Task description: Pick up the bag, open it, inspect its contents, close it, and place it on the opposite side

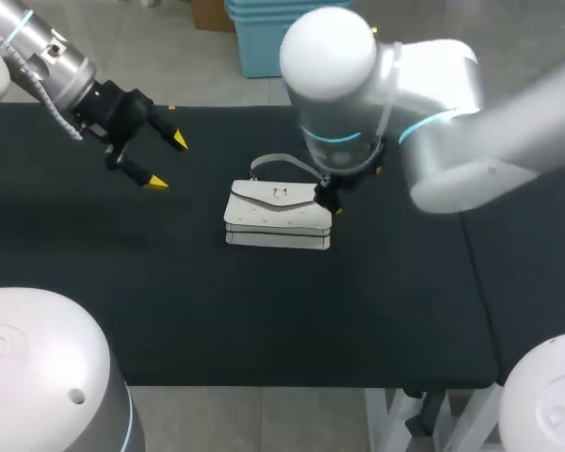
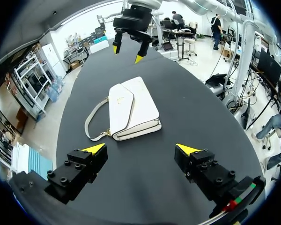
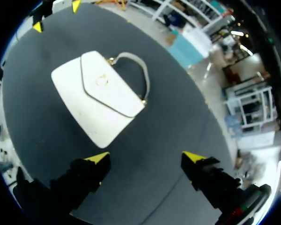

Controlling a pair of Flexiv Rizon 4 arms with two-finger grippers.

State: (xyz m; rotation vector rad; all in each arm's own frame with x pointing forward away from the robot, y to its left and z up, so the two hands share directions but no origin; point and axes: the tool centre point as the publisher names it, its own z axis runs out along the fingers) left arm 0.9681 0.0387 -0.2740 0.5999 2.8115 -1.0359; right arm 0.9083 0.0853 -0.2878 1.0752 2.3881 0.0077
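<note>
A white flap bag [image 1: 278, 215] with a metal clasp lies flat and closed in the middle of the black table [image 1: 264, 320], its handle [image 1: 281, 162] looped toward the far side. My left gripper [image 1: 167, 162] hovers open to the bag's left, with a clear gap between them. Partly hidden under its own arm, my right gripper [image 1: 358, 191] is open at the bag's right end. In the left wrist view the bag [image 2: 133, 108] lies ahead of the open left gripper [image 2: 140, 150], and the right gripper [image 2: 127, 52] is beyond it. The right wrist view has the bag [image 3: 96, 98] ahead of the open right gripper [image 3: 145, 157].
The black table surface runs on around the bag on all sides. A seam at the right meets a second black table section [image 1: 527, 264]. The table's front edge [image 1: 301, 384] is near the robot's base.
</note>
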